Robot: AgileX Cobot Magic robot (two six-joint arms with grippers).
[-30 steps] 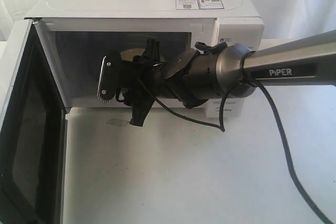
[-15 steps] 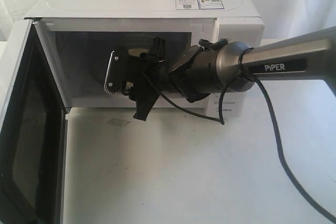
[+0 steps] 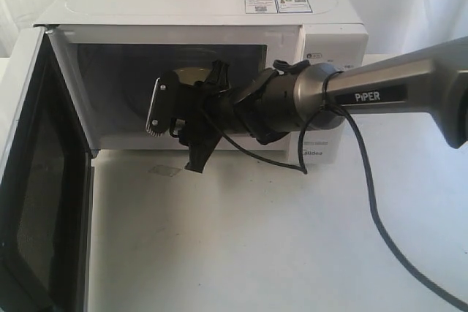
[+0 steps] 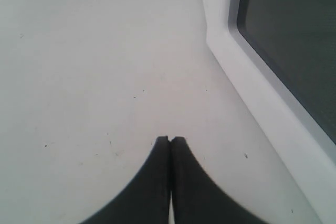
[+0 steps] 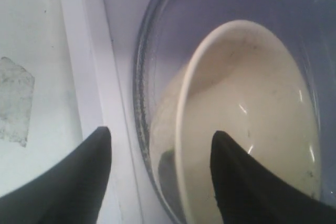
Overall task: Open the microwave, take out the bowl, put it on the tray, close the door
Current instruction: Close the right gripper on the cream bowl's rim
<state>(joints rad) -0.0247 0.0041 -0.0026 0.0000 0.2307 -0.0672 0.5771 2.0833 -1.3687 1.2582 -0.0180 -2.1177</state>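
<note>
The white microwave (image 3: 219, 5) stands at the back with its door (image 3: 29, 180) swung wide open to the left. Inside, the cream bowl (image 3: 191, 74) sits on the glass turntable (image 5: 144, 103). My right gripper (image 3: 157, 106) is at the cavity mouth. In the right wrist view it (image 5: 161, 132) is open, with one finger over the bowl's (image 5: 247, 108) inside and the other outside its near rim, above the sill. My left gripper (image 4: 170, 139) is shut and empty over the white table, beside the open door's frame (image 4: 252, 93). The tray is out of view.
A patch of clear tape (image 3: 164, 171) lies on the table just before the microwave. The right arm's black cable (image 3: 380, 217) hangs down to the right. The control panel (image 3: 333, 56) is partly covered by the arm.
The right arm has lowered its gripper slightly and shifted it a little at the cavity mouth. Its jaws have stayed open.
</note>
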